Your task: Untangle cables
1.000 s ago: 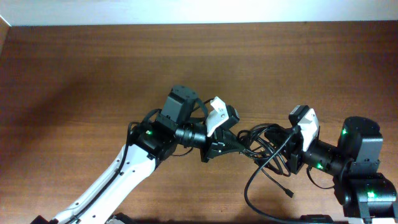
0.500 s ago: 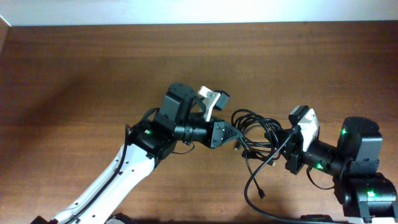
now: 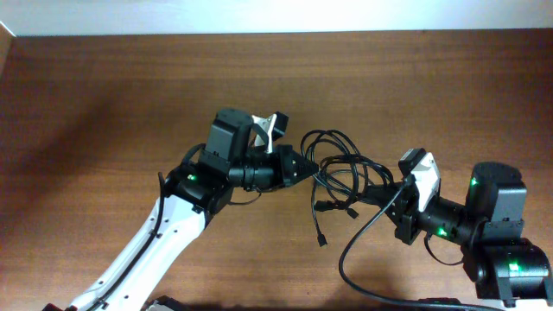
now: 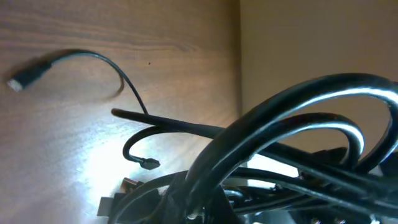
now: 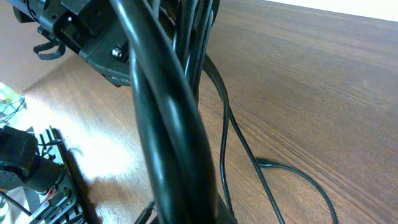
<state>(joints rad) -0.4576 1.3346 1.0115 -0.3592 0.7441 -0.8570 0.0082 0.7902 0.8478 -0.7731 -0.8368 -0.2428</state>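
Note:
The cables (image 3: 339, 162) are a tangle of thin black loops stretched between my two grippers above the wooden table. My left gripper (image 3: 301, 166) is shut on the tangle's left side. My right gripper (image 3: 397, 204) is shut on strands at its right side. Loose ends with small plugs (image 3: 321, 241) hang down towards the table. In the left wrist view the cables (image 4: 292, 124) fill the lower right of the frame and hide the jaws, and a plug end (image 4: 20, 79) hangs above the table. In the right wrist view the cables (image 5: 168, 112) run straight up from the jaws.
A long thin strand (image 3: 350, 259) curves from the right gripper down towards the table's front edge. The table's far edge (image 3: 276, 33) meets a white wall. The right arm's base (image 3: 510, 259) stands at the front right.
My left gripper has moved towards the table's far edge and a little to the left with the tangle. The loops have spread wider between the grippers. The hanging plug ends have shifted left. The right gripper has barely moved.

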